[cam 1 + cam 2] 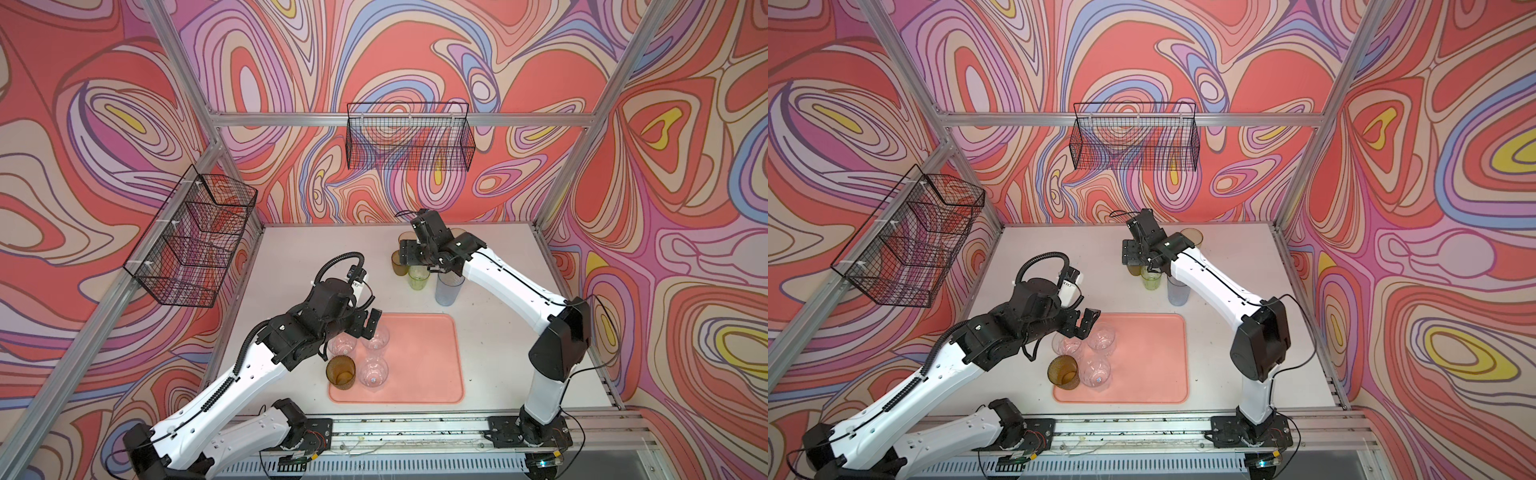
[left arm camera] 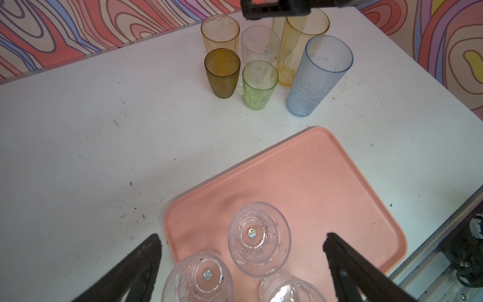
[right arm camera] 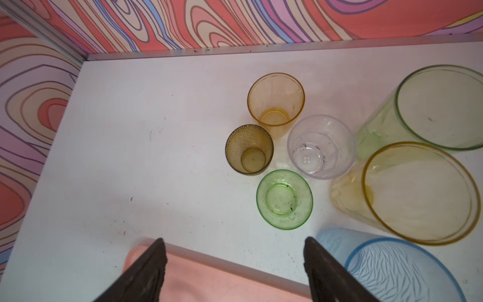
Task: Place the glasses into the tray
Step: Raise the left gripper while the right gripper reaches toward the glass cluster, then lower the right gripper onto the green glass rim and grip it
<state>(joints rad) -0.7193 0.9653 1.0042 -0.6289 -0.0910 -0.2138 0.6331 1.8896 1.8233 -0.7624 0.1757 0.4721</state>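
Top views both show a scuffed white tabletop (image 1: 291, 270), boxed in by swirl-patterned walls (image 1: 83, 124) of red, lilac and cream on an aluminium frame (image 1: 291, 119). A back wire basket (image 1: 409, 137) and a side wire basket (image 1: 191, 237), both black, hang from that frame. A metal rail (image 1: 415, 432) along the near edge carries both arm bases.

The left arm (image 1: 249, 374) runs low from its base, folds at the elbow and tips its wrist downward. The left pincer (image 1: 365, 322) hangs with its fingers spread wide, gripping nothing. Below it lies the salmon-pink tray (image 1: 424, 361). Three clear tumblers (image 1: 374, 372) stand on the tray under and just beside the fingertips. An amber tumbler (image 1: 340, 372) stands on the tray's edge a little nearer the arm's base.

The right arm (image 1: 519, 291) rises from its base, bends sharply at its black elbow and stretches toward the far middle of the table. The right pincer (image 1: 409, 259) points down, fingers apart with nothing between them. The other glasses cluster off the tray, under and just beyond its tips. In the right wrist view these are:
- an orange tumbler (image 3: 275, 102)
- a brown dimpled tumbler (image 3: 249, 149)
- a lone clear tumbler (image 3: 320, 147)
- a short green tumbler (image 3: 284, 200)
- a tall yellow-green tumbler (image 3: 439, 107)
- a tall yellow tumbler (image 3: 418, 193)
- a pale blue tumbler (image 3: 402, 269), just beside one finger; whether they touch I cannot tell.
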